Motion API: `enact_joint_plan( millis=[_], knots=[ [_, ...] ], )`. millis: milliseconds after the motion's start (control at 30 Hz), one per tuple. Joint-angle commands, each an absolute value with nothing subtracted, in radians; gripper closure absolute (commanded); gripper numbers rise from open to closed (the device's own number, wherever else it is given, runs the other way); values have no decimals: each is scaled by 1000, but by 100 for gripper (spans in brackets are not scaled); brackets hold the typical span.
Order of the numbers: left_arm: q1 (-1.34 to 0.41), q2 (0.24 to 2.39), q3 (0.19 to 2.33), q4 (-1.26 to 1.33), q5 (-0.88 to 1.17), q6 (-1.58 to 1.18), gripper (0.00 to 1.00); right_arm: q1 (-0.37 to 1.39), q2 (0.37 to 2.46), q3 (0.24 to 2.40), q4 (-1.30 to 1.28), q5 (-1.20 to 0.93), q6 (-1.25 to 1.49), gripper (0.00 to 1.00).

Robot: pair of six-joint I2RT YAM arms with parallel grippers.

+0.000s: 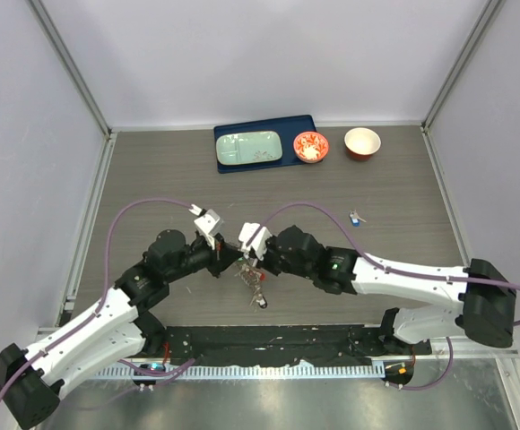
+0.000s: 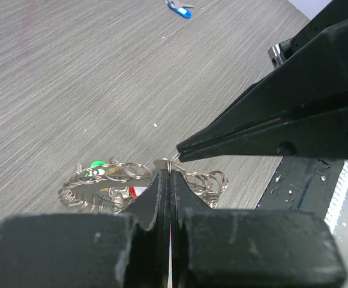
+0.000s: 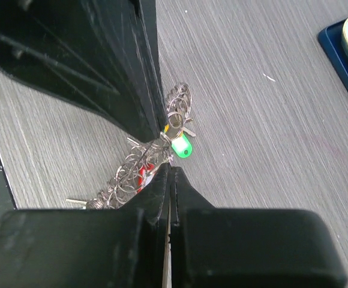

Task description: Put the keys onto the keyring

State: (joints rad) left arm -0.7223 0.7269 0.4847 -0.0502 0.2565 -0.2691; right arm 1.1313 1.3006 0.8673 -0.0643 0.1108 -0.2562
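Grey table [image 1: 152,179], blue tray [image 1: 294,124], red bowl [image 1: 362,141], blue-headed key [image 1: 357,217]

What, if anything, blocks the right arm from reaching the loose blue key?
Probably nothing, so yes: the blue key lies alone on the table just beyond that arm. The right claw is shut at the key bunch, so it must open first.

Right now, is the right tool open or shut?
Shut: in the right wrist view the right tool shows its fingers pressed together, no gap, tips at the keys. Whether they pinch anything, cannot tell.
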Motion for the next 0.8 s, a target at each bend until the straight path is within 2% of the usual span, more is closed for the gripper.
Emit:
enact_joint_plan(
  millis=[0,333,633,767],
  knots=[
    [-726,667,465,66,247,-318,100,1106,1181,743,199,87,-279,99],
    [-723,663,449,61,210,-353,100,1081,1049,490,586,-26,-313,99],
    [-719,699,439,103,216,-397,100,1075,1029,402,833,-67,-275,99],
    [-719,712,440,130,236,-403,100,1075,1071,411,847,-80,-247,99]
  ],
)
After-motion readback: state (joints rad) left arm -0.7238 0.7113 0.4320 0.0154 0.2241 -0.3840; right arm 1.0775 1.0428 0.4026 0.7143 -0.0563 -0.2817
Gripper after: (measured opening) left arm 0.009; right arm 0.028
